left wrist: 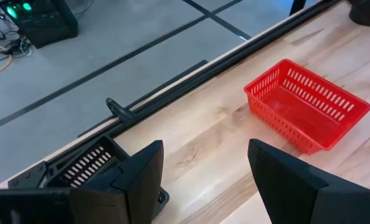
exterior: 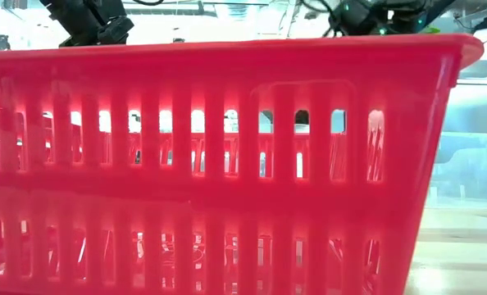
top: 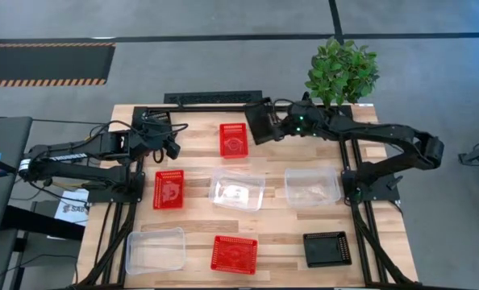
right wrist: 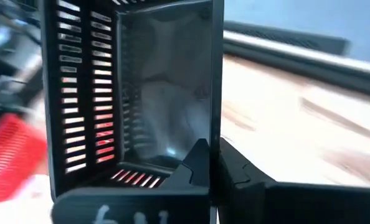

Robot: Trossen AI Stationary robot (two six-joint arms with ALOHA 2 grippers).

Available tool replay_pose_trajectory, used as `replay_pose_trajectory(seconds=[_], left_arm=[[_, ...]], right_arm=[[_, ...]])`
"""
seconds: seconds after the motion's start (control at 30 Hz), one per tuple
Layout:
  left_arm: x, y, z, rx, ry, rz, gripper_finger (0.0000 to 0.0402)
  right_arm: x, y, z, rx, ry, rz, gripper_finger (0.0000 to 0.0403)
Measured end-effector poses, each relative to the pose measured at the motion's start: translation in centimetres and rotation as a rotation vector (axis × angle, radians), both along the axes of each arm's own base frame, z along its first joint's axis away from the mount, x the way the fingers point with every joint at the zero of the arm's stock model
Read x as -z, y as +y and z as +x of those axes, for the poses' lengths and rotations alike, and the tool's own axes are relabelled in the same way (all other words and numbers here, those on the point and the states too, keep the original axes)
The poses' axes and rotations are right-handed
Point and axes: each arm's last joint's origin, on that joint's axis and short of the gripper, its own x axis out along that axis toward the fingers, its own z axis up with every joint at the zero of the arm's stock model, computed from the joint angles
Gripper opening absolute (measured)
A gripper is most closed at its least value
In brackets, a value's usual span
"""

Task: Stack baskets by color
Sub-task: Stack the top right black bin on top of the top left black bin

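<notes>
My right gripper [top: 280,127] is shut on a black perforated basket [top: 262,121] and holds it in the air over the table's far edge, near the potted plant. My left gripper [left wrist: 203,180] hangs open and empty over the far left of the table. A black slotted thing [left wrist: 85,165] shows below it. Three red baskets [top: 232,139], [top: 169,189], [top: 234,254] rest on their bottoms on the table. So do three clear baskets [top: 238,189], [top: 312,185], [top: 155,248] and another black basket [top: 326,248]. My right gripper pinches one side wall of the black basket [right wrist: 215,118], one finger [right wrist: 194,163] inside the basket and the other [right wrist: 247,177] outside. The basket is lifted clear of the table and tipped, with its open side turned toward the wrist.
The potted green plant [top: 342,71] stands at the far right corner, close behind my right arm. A red basket [exterior: 227,164] fills the low view. Bare wood lies between the rows of baskets and along the far edge [left wrist: 191,134].
</notes>
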Motion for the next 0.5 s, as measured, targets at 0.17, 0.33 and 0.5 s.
replay_pose_trajectory(seconds=[0.17, 0.33, 0.5], left_arm=[[0.0, 0.0, -0.1, 0.006, -0.008, -0.008, 0.0223], [-0.5, -0.2, -0.8, 0.008, -0.046, -0.003, 0.0223], [-1.2, -0.4, -2.0, 0.011, -0.137, -0.025, 0.0224]], right_arm=[[-1.6, 0.3, 2.8, -0.085, -0.086, -0.073, 0.0007], [-2.2, -0.2, 6.4, -0.182, -0.131, -0.101, 0.0007], [-2.6, -1.4, 10.5, -0.263, -0.208, -0.121, 0.0005]])
